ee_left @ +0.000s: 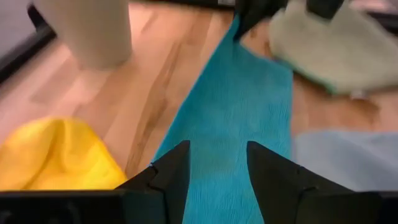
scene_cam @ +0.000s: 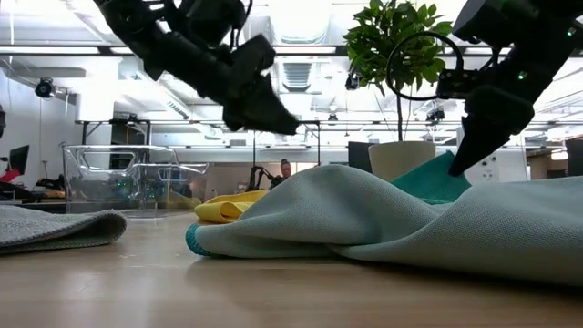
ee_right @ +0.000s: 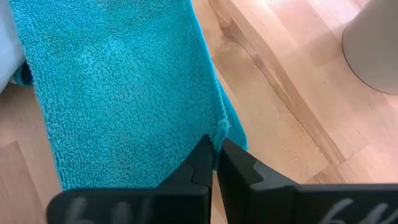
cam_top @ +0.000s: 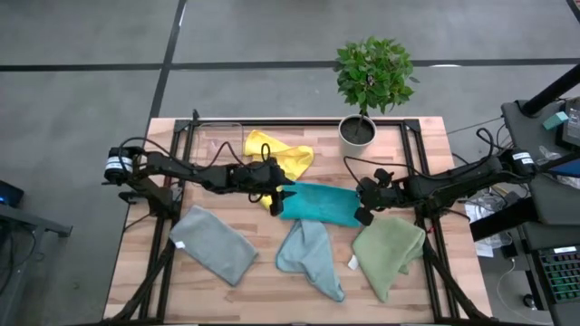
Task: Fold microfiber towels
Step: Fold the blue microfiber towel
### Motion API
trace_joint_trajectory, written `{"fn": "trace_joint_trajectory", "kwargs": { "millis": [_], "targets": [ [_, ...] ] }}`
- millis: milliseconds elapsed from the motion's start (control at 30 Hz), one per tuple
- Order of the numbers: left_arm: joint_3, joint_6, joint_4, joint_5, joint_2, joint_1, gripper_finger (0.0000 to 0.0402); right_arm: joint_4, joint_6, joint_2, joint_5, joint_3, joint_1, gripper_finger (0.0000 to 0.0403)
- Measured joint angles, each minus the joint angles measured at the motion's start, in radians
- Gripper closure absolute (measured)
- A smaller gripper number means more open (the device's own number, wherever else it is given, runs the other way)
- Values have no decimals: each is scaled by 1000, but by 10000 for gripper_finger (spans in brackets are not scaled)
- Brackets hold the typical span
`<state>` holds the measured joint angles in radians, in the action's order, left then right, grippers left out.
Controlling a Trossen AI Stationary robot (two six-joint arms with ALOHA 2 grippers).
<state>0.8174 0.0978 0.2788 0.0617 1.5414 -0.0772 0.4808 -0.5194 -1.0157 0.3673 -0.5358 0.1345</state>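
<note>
A teal towel lies folded at the table's middle, between my two grippers. My left gripper hovers open over its left end, and teal cloth shows in the gap below the fingers. My right gripper is shut on the towel's right end. A yellow towel lies crumpled behind my left gripper. Along the near side lie a grey towel, a light blue towel and an olive green towel. My right gripper pinches the teal towel's edge at its right end between the tips of its two fingers. The fingers slant down from the table's right. That end is raised a little off the table, and the rest of the towel lies flat.
A potted plant stands at the far edge, right of the middle. A clear plastic bin stands at the far left. Black frame rails run along the table's left and right sides.
</note>
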Motion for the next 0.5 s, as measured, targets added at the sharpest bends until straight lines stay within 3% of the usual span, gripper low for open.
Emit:
{"fn": "trace_joint_trajectory", "kwargs": {
  "millis": [200,500],
  "targets": [
    [2,0,122,1,-3,-1,259,0,0,0,0,0,0,394],
    [1,0,131,2,-4,0,259,0,0,0,0,0,0,394]
  ]
}}
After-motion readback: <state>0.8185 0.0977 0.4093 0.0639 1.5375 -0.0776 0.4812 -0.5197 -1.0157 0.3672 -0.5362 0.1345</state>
